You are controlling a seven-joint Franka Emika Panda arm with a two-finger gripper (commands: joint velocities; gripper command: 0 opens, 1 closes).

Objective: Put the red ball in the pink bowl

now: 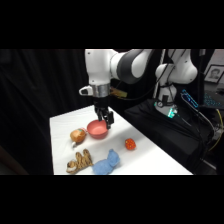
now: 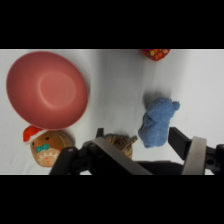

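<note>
While the arm hangs over the bowl end of the table, nothing is yet held.

Step in hand: the reach; gripper (image 1: 106,120) hovers high above the table, beside the pink bowl (image 1: 98,129), apart from the red ball (image 1: 130,144).
Claw: spread wide and empty, both fingers (image 2: 181,142) clear in the wrist view.
Ball: lies on bare white table (image 1: 150,160), toward the right edge, well apart from the bowl.
Bowl: upright, empty.
Next move: I judge it must travel across to the ball, descend straddling it, then close.
Room: open tabletop lies around the ball; blue plush toy (image 1: 107,163) is nearest.
Edges: ball lies nearer the right table edge, so a nudge could roll it off.
</note>
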